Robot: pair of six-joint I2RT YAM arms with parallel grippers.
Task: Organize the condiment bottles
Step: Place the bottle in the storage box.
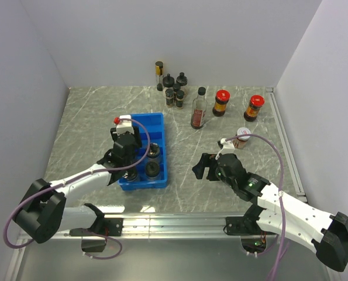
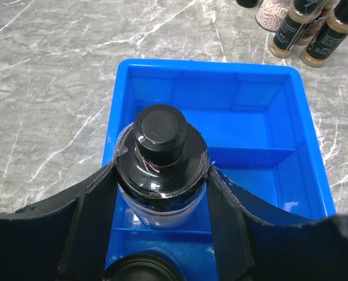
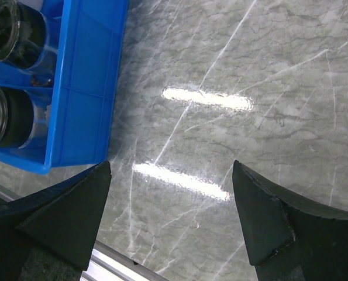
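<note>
My left gripper [image 1: 127, 153] is over the blue tray [image 1: 156, 122]. In the left wrist view it [image 2: 161, 178] is shut on a glass jar with a black cap [image 2: 160, 146], held upright in a left-hand compartment. A second black cap [image 2: 140, 270] sits in the compartment just nearer. Two more black-capped jars [image 1: 153, 151] [image 1: 152, 170] stand in the tray's right column and also show in the right wrist view [image 3: 13, 32] [image 3: 7, 117]. My right gripper [image 1: 202, 167] [image 3: 171, 175] is open and empty above bare table, right of the tray.
At the back stand a tall jar [image 1: 159, 75], a cluster of small black-capped jars [image 1: 176, 91], a clear sauce bottle [image 1: 199, 108] and two red-capped bottles [image 1: 221, 102] [image 1: 254, 108]. A small jar [image 1: 241, 137] stands just behind my right arm. Walls close in three sides.
</note>
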